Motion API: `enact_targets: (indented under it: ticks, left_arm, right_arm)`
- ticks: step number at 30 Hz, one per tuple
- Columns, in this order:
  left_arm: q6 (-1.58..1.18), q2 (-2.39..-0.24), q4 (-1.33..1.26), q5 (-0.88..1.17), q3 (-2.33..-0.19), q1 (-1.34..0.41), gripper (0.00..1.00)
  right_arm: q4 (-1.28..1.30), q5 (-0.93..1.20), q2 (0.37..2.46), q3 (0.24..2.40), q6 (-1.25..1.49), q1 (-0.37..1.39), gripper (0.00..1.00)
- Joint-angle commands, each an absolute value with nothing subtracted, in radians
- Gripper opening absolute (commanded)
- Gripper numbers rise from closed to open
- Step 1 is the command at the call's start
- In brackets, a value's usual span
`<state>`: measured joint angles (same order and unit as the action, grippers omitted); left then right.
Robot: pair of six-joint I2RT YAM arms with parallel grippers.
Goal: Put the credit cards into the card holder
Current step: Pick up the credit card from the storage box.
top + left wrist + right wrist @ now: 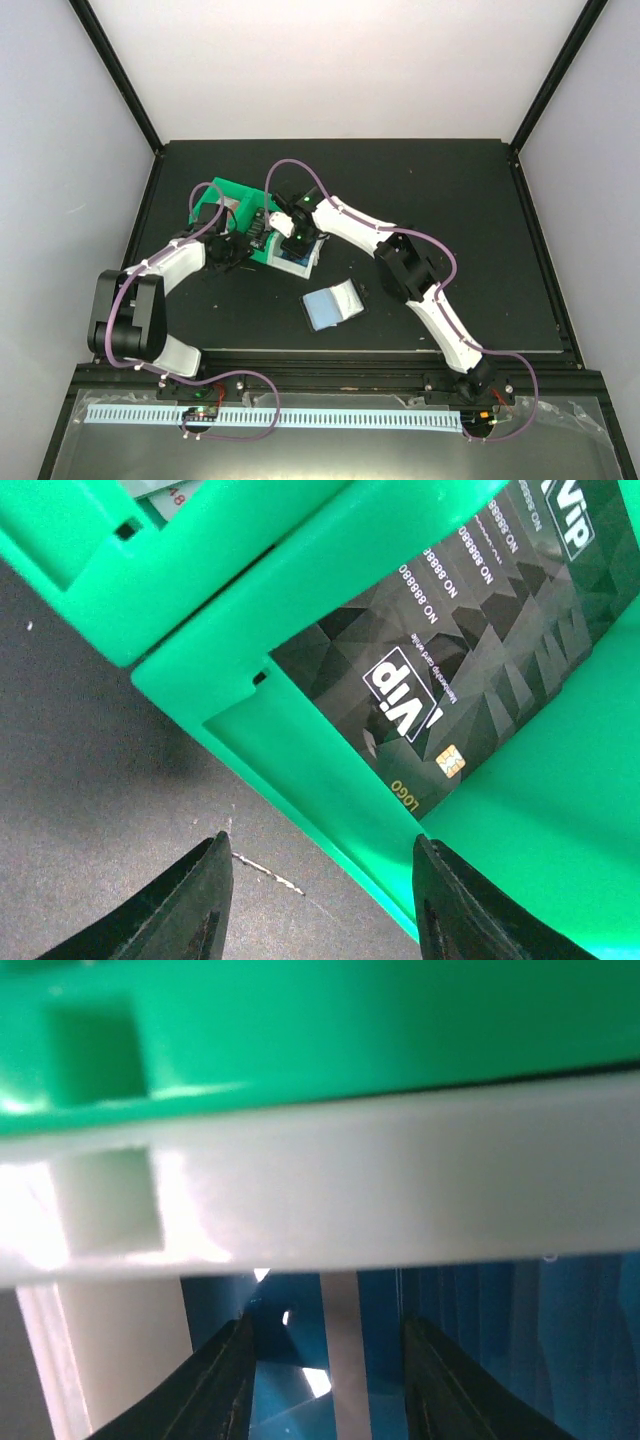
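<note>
The card holder (332, 303) lies open on the black table, its pale clear sleeves facing up, with neither gripper near it. Blue credit cards (500, 1330) lie in a white bin (303, 262). My right gripper (292, 240) reaches into that bin; in its wrist view the gripper (325, 1375) is open, with the fingers straddling a pale strip above the blue cards. Black VIP cards (470, 650) lie in a green bin (228, 195). My left gripper (250, 240) is open and empty at that bin's edge, and it also shows in the left wrist view (325, 880).
The green bin's wall (300, 750) runs diagonally just ahead of my left fingers, with bare table (100, 780) beside it. The white bin's wall (400, 1190) stands close in front of my right fingers, with the green bin (350, 1020) behind it.
</note>
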<state>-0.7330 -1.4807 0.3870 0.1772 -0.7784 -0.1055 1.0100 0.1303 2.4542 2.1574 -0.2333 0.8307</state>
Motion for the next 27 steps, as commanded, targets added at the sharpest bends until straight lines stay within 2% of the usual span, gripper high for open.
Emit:
enact_targets:
  ticks: [1, 14, 27]
  left_arm:
    - [-0.723, -1.511, 0.340, 0.170, -0.820, -0.098, 0.51]
    - [-0.734, -1.531, 0.312, 0.198, -0.793, -0.099, 0.46]
    - [-0.759, -1.505, 0.279, 0.224, -0.756, -0.101, 0.46]
  right_arm:
    - [1.131, 0.275, 2.431, 2.139, -0.248, 0.842, 0.40]
    - [1.138, 0.404, 2.413, 2.197, -0.185, 0.839, 0.32]
    - [1.105, 0.564, 2.433, 2.255, 0.034, 0.817, 0.32]
